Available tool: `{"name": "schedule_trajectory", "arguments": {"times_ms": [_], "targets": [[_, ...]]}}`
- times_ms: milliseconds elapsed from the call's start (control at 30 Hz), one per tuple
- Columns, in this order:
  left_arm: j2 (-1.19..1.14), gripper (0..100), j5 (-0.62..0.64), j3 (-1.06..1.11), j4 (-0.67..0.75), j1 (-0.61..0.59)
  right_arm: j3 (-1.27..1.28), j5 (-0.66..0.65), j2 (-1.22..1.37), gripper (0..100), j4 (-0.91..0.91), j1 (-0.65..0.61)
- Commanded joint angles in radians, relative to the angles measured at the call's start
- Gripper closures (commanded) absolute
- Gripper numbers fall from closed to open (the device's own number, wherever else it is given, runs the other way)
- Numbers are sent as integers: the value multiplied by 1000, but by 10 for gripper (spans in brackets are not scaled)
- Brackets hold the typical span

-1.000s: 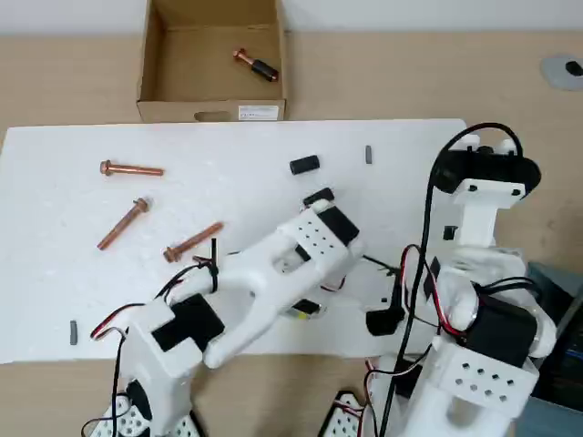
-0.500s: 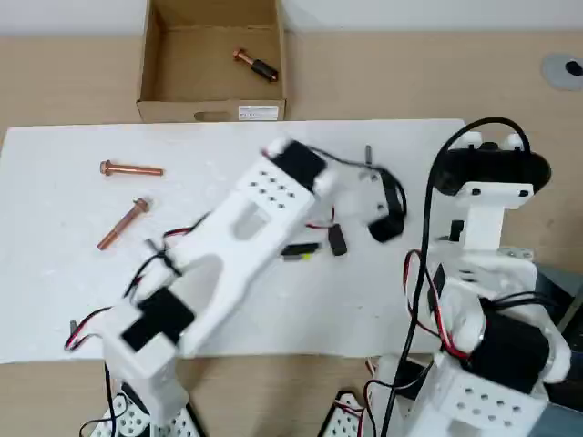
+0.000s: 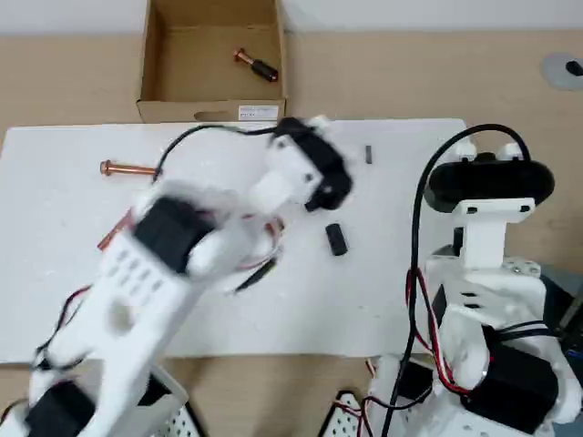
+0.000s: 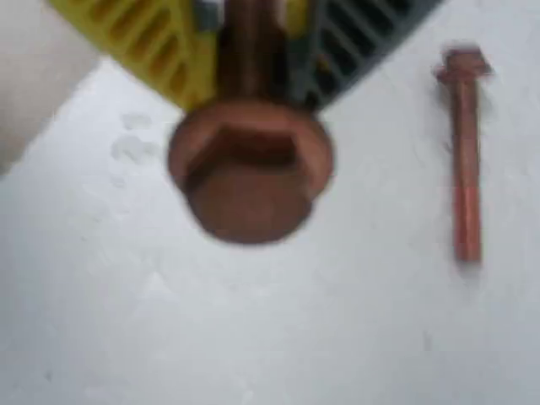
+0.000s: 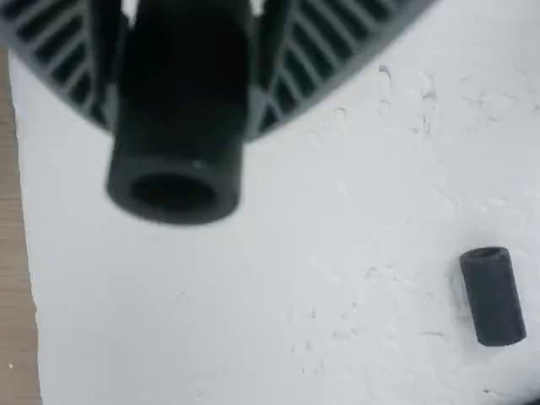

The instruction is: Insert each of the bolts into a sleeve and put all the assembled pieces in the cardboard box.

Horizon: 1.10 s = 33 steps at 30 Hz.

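My left gripper (image 4: 249, 76), with one yellow and one grey finger, is shut on a copper bolt (image 4: 249, 169) whose hex head faces the camera. A second bolt (image 4: 462, 152) lies on the white foam sheet beyond it. My right gripper (image 5: 181, 84) is shut on a black sleeve (image 5: 177, 143), bore end outward, above the sheet. A loose sleeve (image 5: 494, 295) lies nearby, and in the high view a loose sleeve (image 3: 336, 238) lies mid-sheet. The cardboard box (image 3: 150, 64) at the back holds one bolt with a sleeve on it (image 3: 255, 64). Another loose bolt (image 3: 127, 168) lies at the sheet's left.
The left arm (image 3: 173, 237) stretches blurred over the sheet's middle and hides part of it. The right arm (image 3: 483, 237) stands at the sheet's right edge. A small grey pin (image 3: 368, 155) lies near the back edge. Bare wooden table (image 3: 410, 77) surrounds the foam sheet (image 3: 383, 300).
The left arm has risen toward the camera. The right arm's black top has shifted slightly.
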<state>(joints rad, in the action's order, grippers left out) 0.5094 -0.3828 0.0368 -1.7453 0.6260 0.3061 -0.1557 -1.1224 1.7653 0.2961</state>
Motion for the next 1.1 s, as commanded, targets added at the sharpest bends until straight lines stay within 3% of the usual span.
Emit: {"name": "schedule_trajectory", "arguments": {"times_ms": [0, 233, 500, 833, 1067], "targets": [[208, 998, 120, 91, -5, -41, 16, -2, -74, 988, -23, 7], [522, 998, 256, 333, 143, -229, 320, -3, -352, 989, -216, -10], [851, 998, 430, 690, 420, -494, 630, 126, -596, 989, -422, -265], [1334, 998, 493, 1030, 554, -509, 926, 199, -751, 989, -643, -587], [1305, 998, 651, 1054, 635, -529, 1052, 196, -802, 989, -753, -786]]}}
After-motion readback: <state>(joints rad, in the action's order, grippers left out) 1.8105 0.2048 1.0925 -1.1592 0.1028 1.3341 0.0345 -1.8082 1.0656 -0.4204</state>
